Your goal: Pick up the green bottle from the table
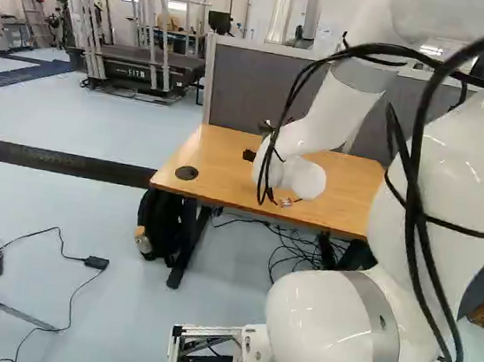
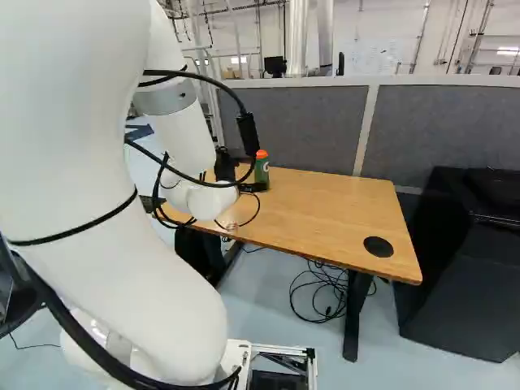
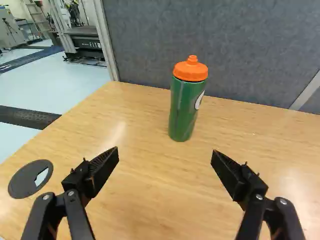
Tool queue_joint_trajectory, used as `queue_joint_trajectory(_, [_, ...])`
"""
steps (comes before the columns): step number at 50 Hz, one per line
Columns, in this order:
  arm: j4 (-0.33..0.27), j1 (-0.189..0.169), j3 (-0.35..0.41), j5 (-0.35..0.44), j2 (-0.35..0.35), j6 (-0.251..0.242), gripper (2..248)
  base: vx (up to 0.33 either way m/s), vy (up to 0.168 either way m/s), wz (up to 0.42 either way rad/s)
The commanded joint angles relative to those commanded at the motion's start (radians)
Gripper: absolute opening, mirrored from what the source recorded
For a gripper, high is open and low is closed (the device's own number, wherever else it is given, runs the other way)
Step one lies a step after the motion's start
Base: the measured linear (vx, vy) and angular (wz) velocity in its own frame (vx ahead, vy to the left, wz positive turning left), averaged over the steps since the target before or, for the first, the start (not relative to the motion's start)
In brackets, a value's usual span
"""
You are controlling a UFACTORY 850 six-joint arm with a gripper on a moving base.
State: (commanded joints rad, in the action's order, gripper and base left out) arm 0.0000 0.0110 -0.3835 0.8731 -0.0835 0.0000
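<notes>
Black, one floor strip (image 1: 57, 159) is laid to the left of the table (image 2: 325, 203) in the left base view, running up to its left end. Farther back on that side, one ladder (image 1: 26, 3) and one treadmill (image 1: 141, 69) are seen well apart from the table. Nearer the base, also left of the table, two small black power adapters (image 1: 96, 262) are seen on the floor with their cables. Two round cable grommets are set into the tabletop: one (image 1: 187, 173) by its left end, one (image 2: 379, 246) by its right end. Under the left end of the table, one dark bag (image 1: 158, 222) is seen, with one small capped bottle (image 1: 142, 239) beside it.

On the far, left part of the table, one green bottle (image 3: 189, 105) with one orange cap is stood upright. Over the left part of the table, the one end effector (image 2: 243, 179) is held with its two fingers (image 3: 102, 170) spread wide; the green bottle is placed ahead of them and is touched by neither. Behind the table, grey partition panels (image 2: 455, 122) are lined up. Under the table, black cables (image 2: 325, 292) are heaped on the floor. Right of the table, one large black cabinet (image 2: 463, 268) is seen.
</notes>
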Motion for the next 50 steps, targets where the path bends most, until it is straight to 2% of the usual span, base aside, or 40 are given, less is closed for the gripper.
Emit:
queue_joint_trajectory(14, [0.0,0.0,-0.054,0.034,-0.084,0.0,247,0.0,0.0,0.0])
queue_joint_trajectory(50, [0.0,-0.011,-0.184,0.183,-0.279,0.0,247,0.0,0.0,0.0])
